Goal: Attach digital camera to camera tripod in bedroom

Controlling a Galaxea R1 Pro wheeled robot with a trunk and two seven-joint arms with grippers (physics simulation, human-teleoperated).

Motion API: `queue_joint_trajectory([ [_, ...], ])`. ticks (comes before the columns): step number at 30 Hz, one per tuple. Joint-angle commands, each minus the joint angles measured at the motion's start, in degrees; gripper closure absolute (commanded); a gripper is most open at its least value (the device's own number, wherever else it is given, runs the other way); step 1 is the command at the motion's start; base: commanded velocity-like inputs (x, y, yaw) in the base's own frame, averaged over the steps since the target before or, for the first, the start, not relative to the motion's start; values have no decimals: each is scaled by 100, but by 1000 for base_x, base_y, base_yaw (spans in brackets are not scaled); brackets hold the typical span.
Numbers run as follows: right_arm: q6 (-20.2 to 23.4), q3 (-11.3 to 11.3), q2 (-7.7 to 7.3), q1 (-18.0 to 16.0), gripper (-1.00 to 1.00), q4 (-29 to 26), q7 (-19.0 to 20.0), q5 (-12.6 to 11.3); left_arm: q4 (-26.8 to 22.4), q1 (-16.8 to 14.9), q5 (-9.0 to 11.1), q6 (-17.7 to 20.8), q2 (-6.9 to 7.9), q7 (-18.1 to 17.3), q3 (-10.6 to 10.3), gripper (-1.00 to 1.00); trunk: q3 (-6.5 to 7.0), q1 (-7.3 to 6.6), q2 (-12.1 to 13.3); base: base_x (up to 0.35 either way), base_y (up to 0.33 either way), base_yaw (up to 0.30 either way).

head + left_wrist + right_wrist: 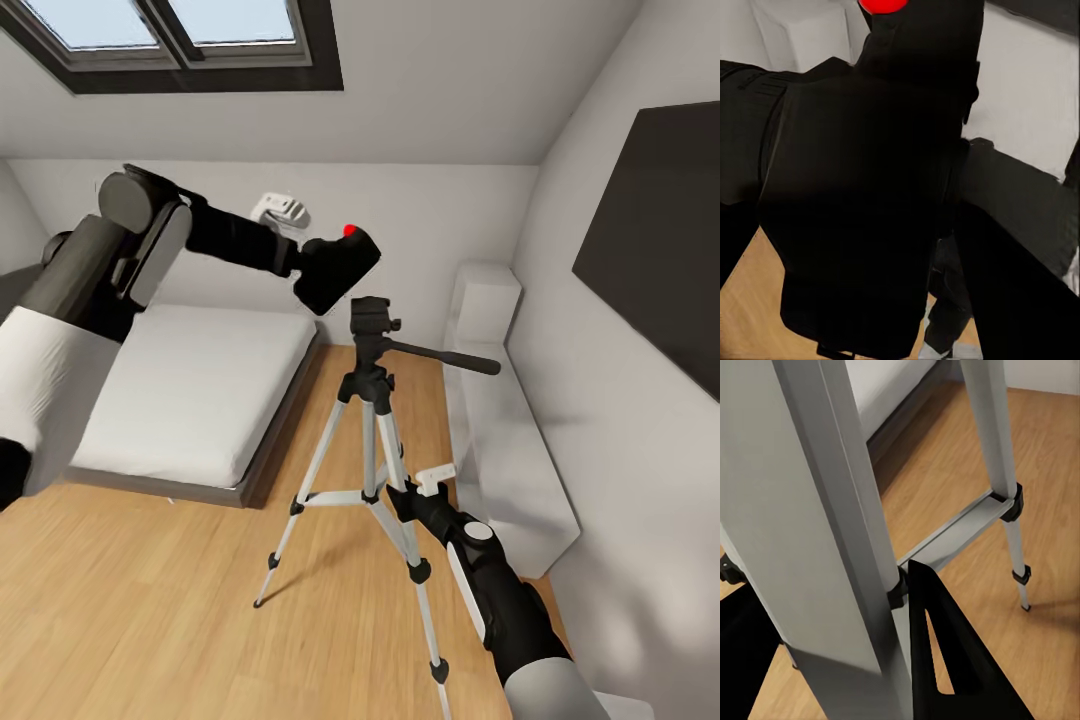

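At the left of the head view, your left arm reaches across the bed toward the middle of the frame, carrying the camera at its end. The camera hangs tilted, red button uppermost, just up and left of the tripod head and not yet touching it. The left gripper is hidden behind the camera body, so I cannot tell how its jaws stand; I judge they grasp the camera, since nothing else holds it up.

To seat it well, level the camera first so its base faces the head plate squarely. Then bring it rightward over the head and lower it straight down. Keep clear of the pan handle, which sticks out to the right of the head.

Lower right of centre, your right arm comes up from the bottom edge and its gripper sits against a tripod leg near the cross brace. In the right wrist view two dark fingers lie one on each side of the leg; whether the jaws are clenched on it I cannot tell. If they are, hold steady so the stand does not tip or slide on the wooden floor.

No containers are in view.
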Motion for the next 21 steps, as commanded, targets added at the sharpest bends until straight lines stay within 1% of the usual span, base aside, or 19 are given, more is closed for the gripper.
queue_joint_trajectory([
  [1, 19, -19, 2, -2, 100, 53, 36, 135, 63, -112, -56, 20, 3, -130, -11, 100, -13, 5, -8, 0, 0, 0],
  [2, 18, -23, 1, -2, 100, 49, 33, 135, 196, -303, -143, 30, -15, -285, -12, 100, -13, 5, -8, 0, 0, 0],
  [4, 18, -25, -2, -2, 100, 46, 31, 135, 363, -468, -240, 36, -59, -388, -16, 100, -13, 5, -8, 0, 0, 0],
  [6, 18, -27, -4, -2, 100, 47, 30, 133, 574, -597, -340, 37, -138, -471, -23, 100, -13, 5, -8, 0, 0, 0],
  [7, 17, -25, -5, -2, 100, 48, 29, 132, 836, -714, -449, 33, -243, -567, -34, 100, -13, 5, -8, 0, 0, 0],
  [9, 17, -23, -3, -1, 100, 50, 32, 133, 1107, -853, -574, 18, -358, -710, -57, 100, -13, 5, -8, 0, 0, 0],
  [11, 17, -19, 1, -1, 100, 50, 34, 134, 1364, -977, -725, -31, -467, -931, -106, 100, -13, 5, -8, 0, 0, 0],
  [12, 17, -17, 3, -2, 100, 50, 35, 137, 1590, -1083, -918, -152, -560, -1228, -171, 100, -13, 5, -8, 0, 0, 0],
  [15, 17, -19, 1, -2, 100, 50, 34, 141, 1843, -1192, -1270, -484, -664, -1722, -242, 100, -13, 5, -8, 0, 0, 0],
  [16, 17, -21, -1, -2, 100, 50, 32, 139, 1970, -1246, -1515, -739, -706, -2029, -269, 100, -13, 5, -8, 0, 0, 0],
  [19, 17, -25, -5, -2, 100, 50, 30, 137, 2109, -1347, -1874, -1027, -742, -2428, -290, 100, -13, 5, -8, 0, 0, 0],
  [20, 17, -27, -7, -2, 100, 50, 29, 136, 2180, -1423, -2086, -1140, -756, -2667, -296, 100, -13, 5, -8, 0, 0, 0],
  [21, 17, -27, -7, -2, 100, 50, 29, 136, 2212, -1454, -2179, -1182, -761, -2784, -299, 100, -13, 5, -8, 0, 0, 0],
])
